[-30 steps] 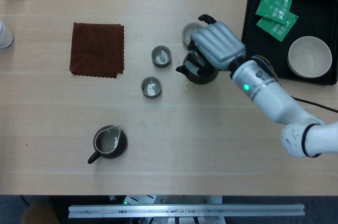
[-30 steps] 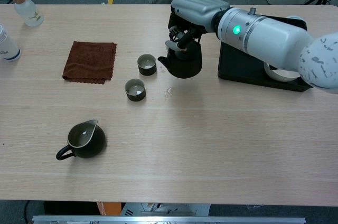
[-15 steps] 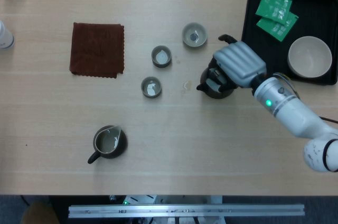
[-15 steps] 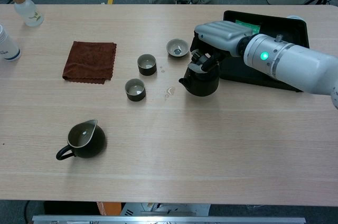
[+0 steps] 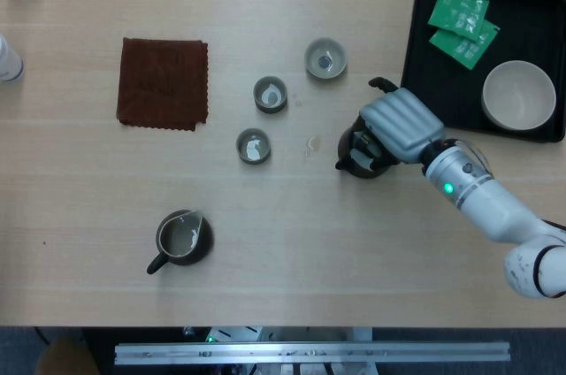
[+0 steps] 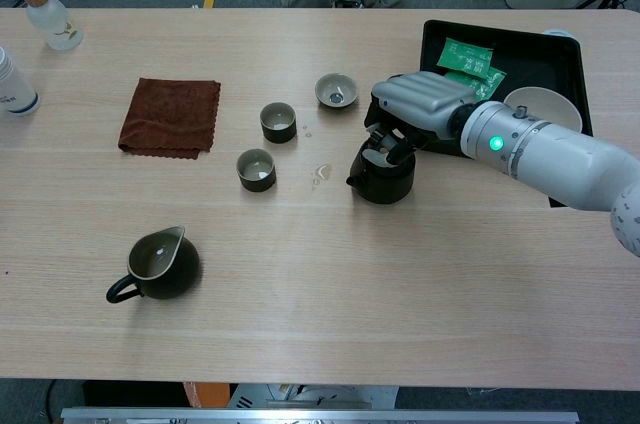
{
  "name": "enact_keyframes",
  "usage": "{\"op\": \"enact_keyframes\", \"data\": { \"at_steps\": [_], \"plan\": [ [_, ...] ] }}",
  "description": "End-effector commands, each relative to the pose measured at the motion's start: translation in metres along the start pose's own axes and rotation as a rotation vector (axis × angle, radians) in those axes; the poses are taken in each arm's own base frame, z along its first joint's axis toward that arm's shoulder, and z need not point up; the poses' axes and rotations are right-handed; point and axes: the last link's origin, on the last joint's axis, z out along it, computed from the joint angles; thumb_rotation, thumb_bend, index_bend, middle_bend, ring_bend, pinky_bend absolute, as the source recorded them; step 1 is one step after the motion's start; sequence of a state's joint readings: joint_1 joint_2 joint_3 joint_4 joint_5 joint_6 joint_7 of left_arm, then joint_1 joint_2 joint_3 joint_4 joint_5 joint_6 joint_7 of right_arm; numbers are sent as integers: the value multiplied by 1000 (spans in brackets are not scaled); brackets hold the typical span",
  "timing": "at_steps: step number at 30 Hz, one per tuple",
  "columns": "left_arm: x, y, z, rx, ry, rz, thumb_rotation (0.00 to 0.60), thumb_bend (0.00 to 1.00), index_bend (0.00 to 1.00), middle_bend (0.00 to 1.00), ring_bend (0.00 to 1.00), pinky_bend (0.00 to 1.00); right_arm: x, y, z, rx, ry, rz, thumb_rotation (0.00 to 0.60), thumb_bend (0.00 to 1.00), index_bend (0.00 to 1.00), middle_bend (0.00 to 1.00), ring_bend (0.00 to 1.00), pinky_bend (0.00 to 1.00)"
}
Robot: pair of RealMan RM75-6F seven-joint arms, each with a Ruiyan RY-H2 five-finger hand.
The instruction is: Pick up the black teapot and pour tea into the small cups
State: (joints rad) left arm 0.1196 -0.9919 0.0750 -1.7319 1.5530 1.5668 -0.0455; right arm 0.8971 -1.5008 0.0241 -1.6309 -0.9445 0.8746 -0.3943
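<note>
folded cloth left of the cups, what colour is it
Dark reddish brown cloth, clearest in the head view.

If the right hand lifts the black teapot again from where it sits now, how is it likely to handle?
The black teapot looks squat and rigid, probably ceramic, so likely stable on the table yet breakable if dropped. The right hand grips it from above, so it may swing or tilt when lifted. Drops near the small cups hint liquid inside, adding sloshing weight.

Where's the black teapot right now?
The black teapot sits right of centre in the head view, under the right hand, just left of the black tray and right of the three small cups.
</note>
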Motion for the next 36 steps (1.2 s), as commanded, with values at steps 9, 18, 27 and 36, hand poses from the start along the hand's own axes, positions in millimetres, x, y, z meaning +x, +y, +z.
{"op": "enact_keyframes", "data": {
  "at_steps": [9, 18, 27, 36],
  "plan": [
    [-1, 1, 0, -4, -4, -3, 577, 296, 160, 109, 115, 132, -12, 0, 0, 1, -20, -12, 480, 358, 789, 762, 728, 122],
    [-1, 2, 1, -5, -4, 0, 579, 297, 160, 108, 115, 132, -17, 1, 0, 4, -26, -38, 479, 357, 741, 720, 657, 108],
    [0, 2, 2, -5, -3, 2, 579, 297, 160, 109, 115, 132, -9, 1, -3, 7, -16, -37, 479, 321, 505, 465, 372, 55],
    [2, 2, 4, -10, 5, 3, 580, 297, 160, 109, 115, 132, 9, 1, -17, 17, 53, -8, 479, 320, 239, 240, 159, 37]
  ]
}}
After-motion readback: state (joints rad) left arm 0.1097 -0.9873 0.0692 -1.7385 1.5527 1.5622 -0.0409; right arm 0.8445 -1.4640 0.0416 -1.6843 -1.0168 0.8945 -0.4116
